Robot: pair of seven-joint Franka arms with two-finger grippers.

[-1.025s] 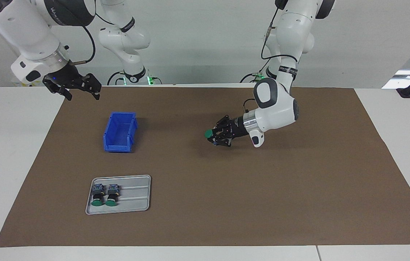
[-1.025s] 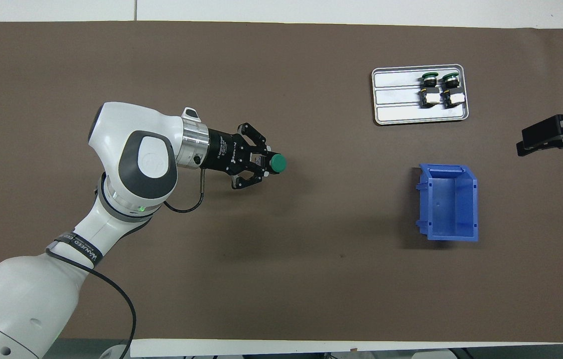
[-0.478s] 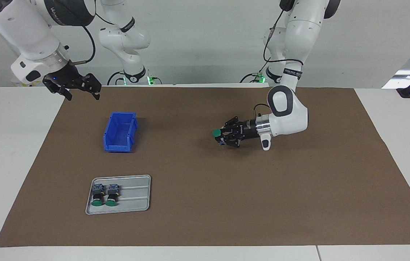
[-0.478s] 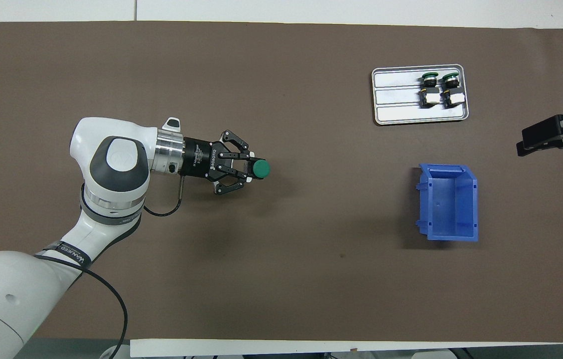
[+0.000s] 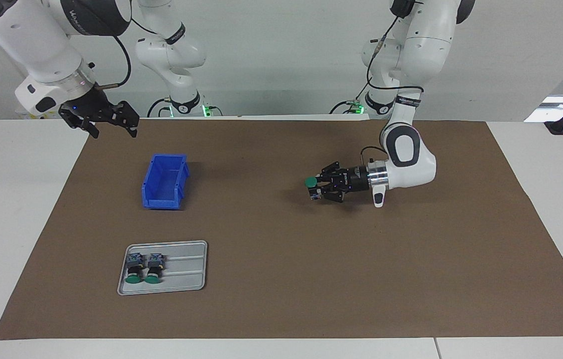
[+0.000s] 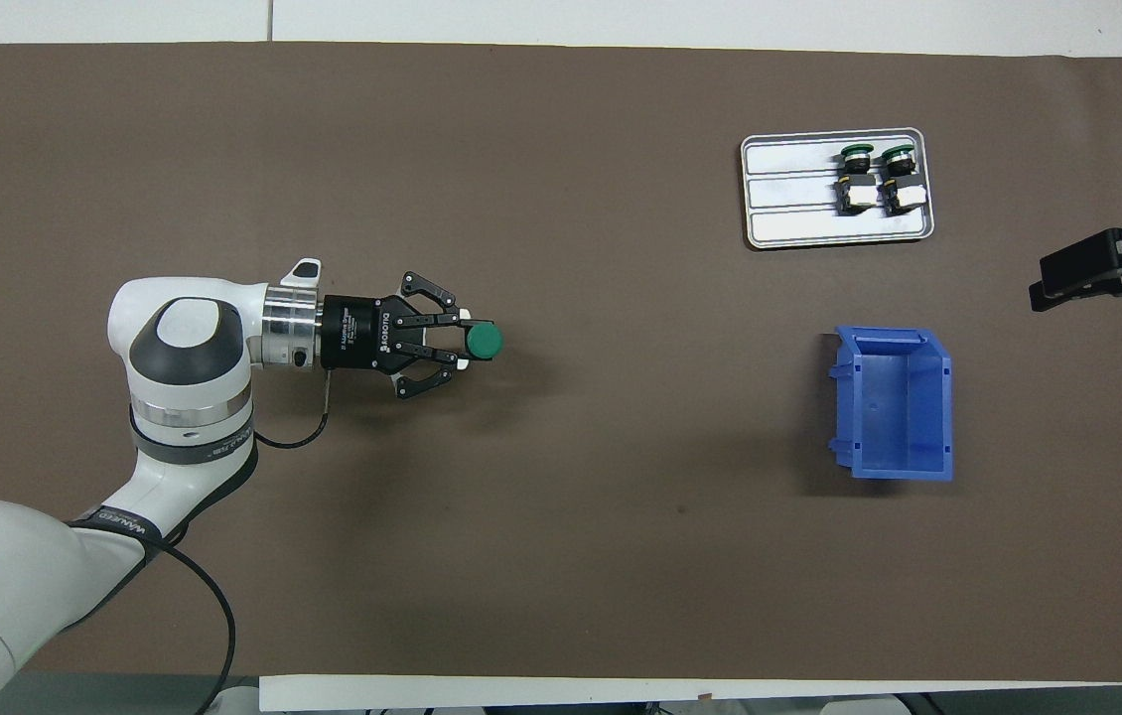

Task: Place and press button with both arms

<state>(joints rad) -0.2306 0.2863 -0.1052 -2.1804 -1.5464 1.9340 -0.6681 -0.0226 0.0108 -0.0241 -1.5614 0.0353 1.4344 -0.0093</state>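
Left gripper (image 5: pixel 317 188) is gripping the green-capped button (image 5: pixel 311 182) sideways, low over mid-tabletop (image 5: pixel 281 299), cap facing up, presumably for pressing. Right gripper (image 5: pixel 107 122), fingers open, is waiting above the corner near the blue bin (image 5: pixel 164 180).

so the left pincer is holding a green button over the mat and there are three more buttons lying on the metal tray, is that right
Not quite: the tray holds two buttons, not three, as the overhead view shows. The rest stands: the left pincer holds a green button over the mat.
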